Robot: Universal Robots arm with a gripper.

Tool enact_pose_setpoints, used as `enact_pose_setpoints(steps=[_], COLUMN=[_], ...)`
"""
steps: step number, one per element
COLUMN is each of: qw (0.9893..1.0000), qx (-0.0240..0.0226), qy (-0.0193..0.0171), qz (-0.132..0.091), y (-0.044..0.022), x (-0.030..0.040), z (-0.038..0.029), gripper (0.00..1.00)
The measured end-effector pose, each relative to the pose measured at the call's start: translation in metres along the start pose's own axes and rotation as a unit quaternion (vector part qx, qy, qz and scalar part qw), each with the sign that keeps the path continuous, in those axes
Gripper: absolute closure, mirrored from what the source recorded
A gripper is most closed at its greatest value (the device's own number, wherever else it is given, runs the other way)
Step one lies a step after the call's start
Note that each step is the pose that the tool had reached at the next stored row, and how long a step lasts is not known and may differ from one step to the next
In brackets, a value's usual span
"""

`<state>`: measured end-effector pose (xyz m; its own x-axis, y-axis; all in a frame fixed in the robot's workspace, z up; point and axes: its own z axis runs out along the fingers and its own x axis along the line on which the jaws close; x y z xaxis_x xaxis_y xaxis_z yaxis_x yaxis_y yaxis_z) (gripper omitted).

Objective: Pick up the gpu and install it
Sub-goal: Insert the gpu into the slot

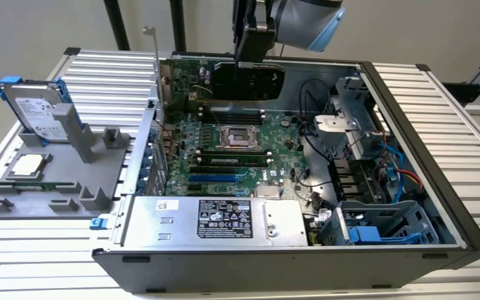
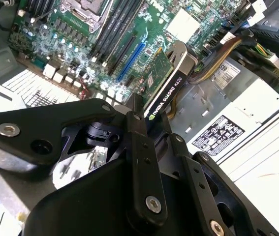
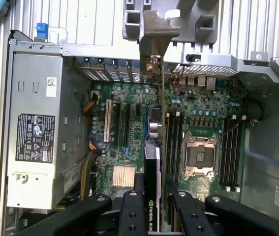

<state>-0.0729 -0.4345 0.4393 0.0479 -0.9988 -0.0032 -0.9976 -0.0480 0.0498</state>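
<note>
Gpu (image 1: 252, 81), the flat green circuit card with a black cooler shroud and a silver metal bracket (image 3: 151, 49) at one end, is off its rest and up in the air. You have it hanging on edge over the far part of the open dark grey computer case (image 1: 265, 269). The black two-fingered gripper (image 1: 251, 61) is clamped on it: in both wrist views the fingers (image 3: 132, 199) press either face of the card, at the upper long edge, near the middle of its length. So the gpu lies level across the gripper's pointing direction, and its long axis runs toward the case's rear wall of slot openings (image 3: 109, 69), bracket end leading. In the exterior view that rear wall is on the exterior view's left. This axis looks parallel to the long expansion slots on the green motherboard (image 1: 223, 156), among them the blue slot (image 2: 129, 59) just beside the card's lower edge as the second wrist view shows it. Whether the edge stands exactly over that slot, you cannot tell. By my judgement the card is clear of the board and not yet seated. Your arm drops in from above, its wrist pointing down over the far side of the case.
</note>
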Motion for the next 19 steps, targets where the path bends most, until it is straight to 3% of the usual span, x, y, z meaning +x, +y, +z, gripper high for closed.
enact_pose_setpoints(steps=[8,19], qw=[1.0000,1.0000], qx=[0.0014,0.0084], qy=[0.0000,0.0003], qz=[0.000,0.000], y=[-0.0002,-0.0004], x=[0.0000,0.0000], z=[0.0022,0.0068], gripper=[1.00,1.00])
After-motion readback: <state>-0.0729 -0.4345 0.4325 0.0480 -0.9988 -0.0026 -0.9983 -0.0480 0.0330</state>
